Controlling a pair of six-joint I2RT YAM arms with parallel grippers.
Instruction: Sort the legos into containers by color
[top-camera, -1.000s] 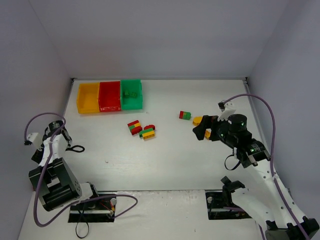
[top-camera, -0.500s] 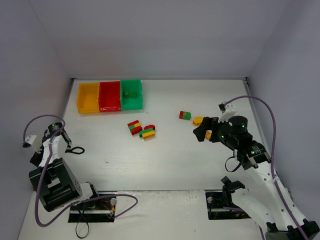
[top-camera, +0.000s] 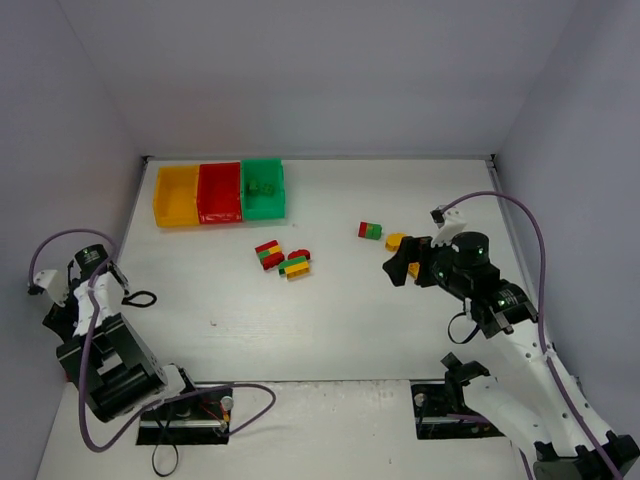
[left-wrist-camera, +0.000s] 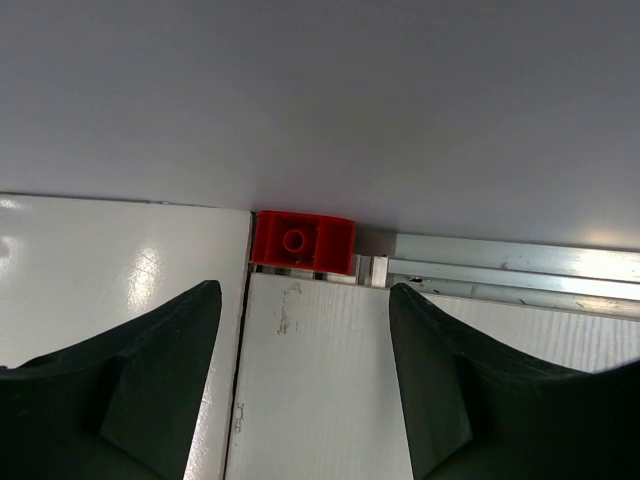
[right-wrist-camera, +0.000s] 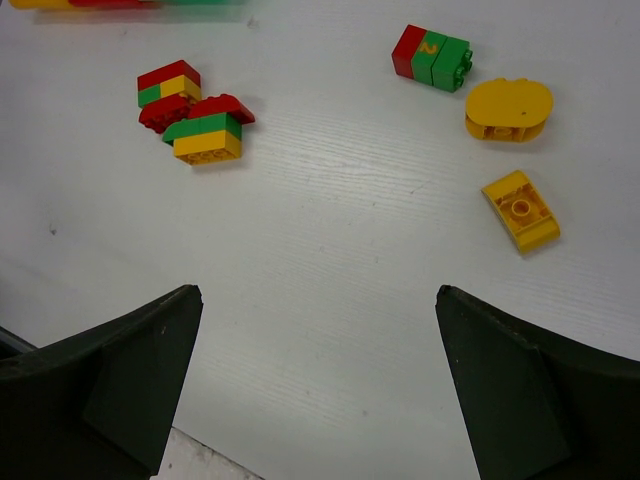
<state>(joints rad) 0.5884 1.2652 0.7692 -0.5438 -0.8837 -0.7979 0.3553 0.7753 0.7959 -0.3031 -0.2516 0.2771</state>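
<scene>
Three joined bins stand at the back left: yellow (top-camera: 175, 196), red (top-camera: 218, 192) and green (top-camera: 262, 189), the green one with a green brick inside. Two multicolour clumps (top-camera: 268, 254) (top-camera: 295, 265) lie mid-table and also show in the right wrist view (right-wrist-camera: 168, 84) (right-wrist-camera: 205, 128). A red-green clump (right-wrist-camera: 432, 57), a yellow oval piece (right-wrist-camera: 508, 108) and a yellow sloped brick (right-wrist-camera: 521, 209) lie to the right. My right gripper (right-wrist-camera: 318, 295) is open and empty above bare table, near them (top-camera: 400, 265). My left gripper (left-wrist-camera: 305, 370) is open and empty, facing a red brick (left-wrist-camera: 302, 241) at the wall's foot.
Grey walls enclose the table on three sides. My left arm (top-camera: 88, 270) sits folded at the table's left edge with a cable loop (top-camera: 140, 298) beside it. An aluminium rail (left-wrist-camera: 510, 265) runs along the wall's foot, right of the red brick.
My left arm has swung left toward the wall. My right gripper has shifted slightly left. The legos have not moved.
</scene>
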